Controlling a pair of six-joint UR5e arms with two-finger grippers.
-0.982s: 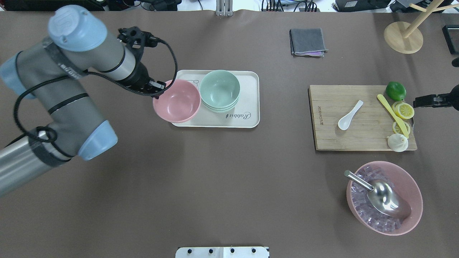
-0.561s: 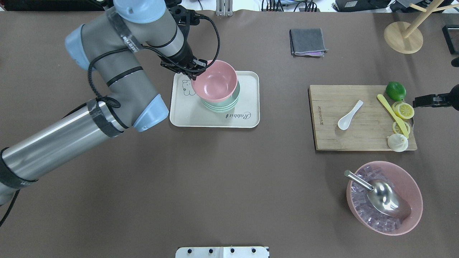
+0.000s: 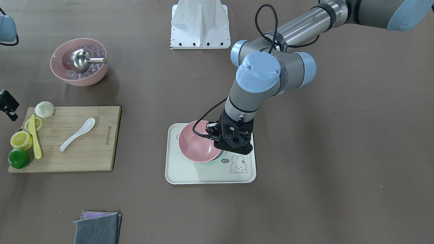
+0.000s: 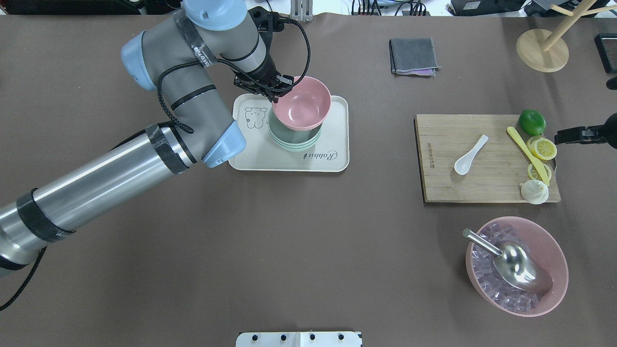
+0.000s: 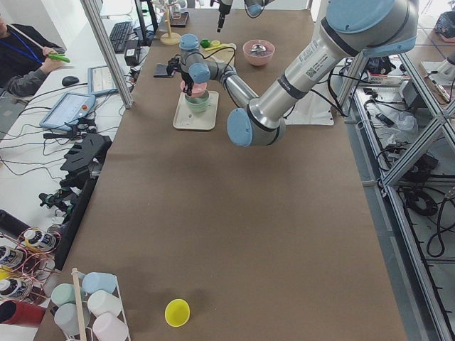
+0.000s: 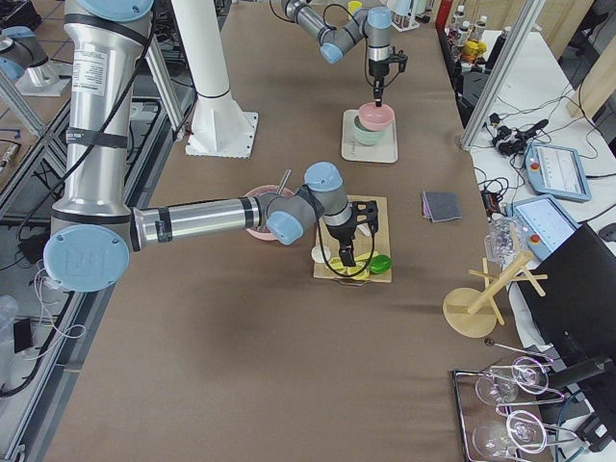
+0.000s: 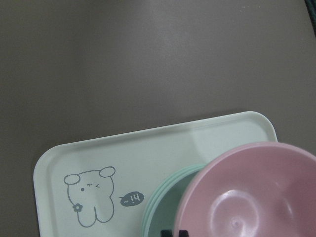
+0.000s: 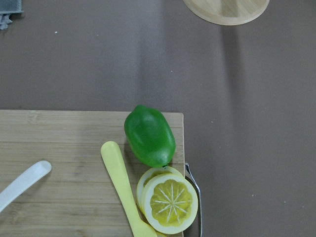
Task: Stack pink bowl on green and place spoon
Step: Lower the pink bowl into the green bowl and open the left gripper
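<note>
Nearest the robot, at about 4 o'clock on the table in the overhead view, the ice-filled bowl [image 4: 564, 262] and its metal scoop [image 4: 518, 267] are left exactly as they were. A little farther out, at 3 o'clock, the white spoon [image 4: 471, 154] is seen lying untouched on the cutting board [image 4: 443, 183], its bowl end turned toward 7 o'clock. The right gripper [image 4: 571, 136] is parked just off the board's 3 o'clock edge, and whether it is open or closed cannot be told.

The change is found farther still, around 11 o'clock, on the tray [image 4: 270, 161]. A second ago the pink bowl [image 4: 301, 103] was held at the tray's 9 o'clock edge, beside the green bowls [image 4: 294, 140]. It has since been carried across and is now held over them, its rim pinched at about 9 to 10 o'clock by the left gripper [image 4: 278, 95], which is clamped on it.

In the overhead view the pink bowl is seen offset from the green bowls toward 12 o'clock — some of that may be height rather than true offset. Whether it already rests on them or hangs clear cannot be settled from any view.

The transfer is judged nearly done: the bowl has yet to be centred, lowered and released. The spoon half of the task is not yet begun.
</note>
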